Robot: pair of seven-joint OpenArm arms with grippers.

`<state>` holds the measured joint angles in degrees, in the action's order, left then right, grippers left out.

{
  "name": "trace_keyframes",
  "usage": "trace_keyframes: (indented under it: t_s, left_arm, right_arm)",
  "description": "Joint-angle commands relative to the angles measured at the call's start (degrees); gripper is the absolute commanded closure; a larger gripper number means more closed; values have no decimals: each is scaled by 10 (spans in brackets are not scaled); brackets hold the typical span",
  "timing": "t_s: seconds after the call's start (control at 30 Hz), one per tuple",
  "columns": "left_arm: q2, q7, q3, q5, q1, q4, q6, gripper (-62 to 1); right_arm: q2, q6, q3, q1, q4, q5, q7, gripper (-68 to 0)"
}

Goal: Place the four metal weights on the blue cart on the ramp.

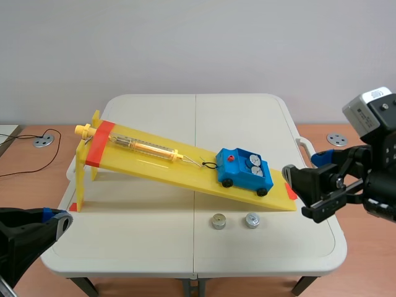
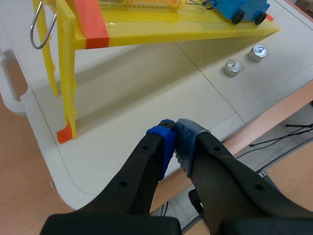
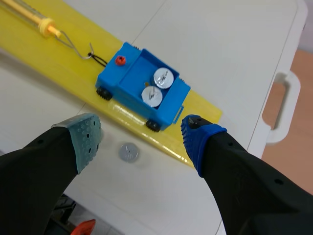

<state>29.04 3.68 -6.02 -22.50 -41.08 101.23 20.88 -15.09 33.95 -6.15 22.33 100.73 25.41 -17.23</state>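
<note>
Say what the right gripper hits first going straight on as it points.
Probably the small round silver metal weight on the white table, ahead between the open right gripper's fingers, short of the yellow plastic ramp; depth is unclear.

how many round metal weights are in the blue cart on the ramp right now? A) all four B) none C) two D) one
C: two round silver metal weights sit in the blue plastic cart; the other two weights lie on the white table near the yellow ramp's low end.
</note>
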Motion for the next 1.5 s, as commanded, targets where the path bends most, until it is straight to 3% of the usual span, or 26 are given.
trace_keyframes:
  t_s: [0.0,0.2,0.3,0.37,0.7,1.13,1.47]
  left_arm:
    - [5,-52,-4,-17,11,19,14,-32]
    - [5,-51,-4,-17,11,19,14,-32]
    - [5,-51,-4,-17,11,19,14,-32]
    - [5,-51,-4,-17,11,19,14,-32]
    - [5,-51,-4,-17,11,19,14,-31]
    - [5,-51,-4,-17,11,19,14,-32]
    - [5,-51,-4,-17,11,19,14,-32]
  right_arm:
    - [-25,36,-5,-10,46,59,43,-362]
    - [-25,26,38,-13,34,12,51,-362]
    - [-22,1,69,-25,18,-20,63,-362]
    - [-15,-12,85,-37,0,-36,67,-362]
    - [34,-31,143,-111,-111,-99,106,-361]
    - [80,-62,197,-186,-215,-163,139,-345]
    - [93,-81,220,-218,-257,-177,145,-345]
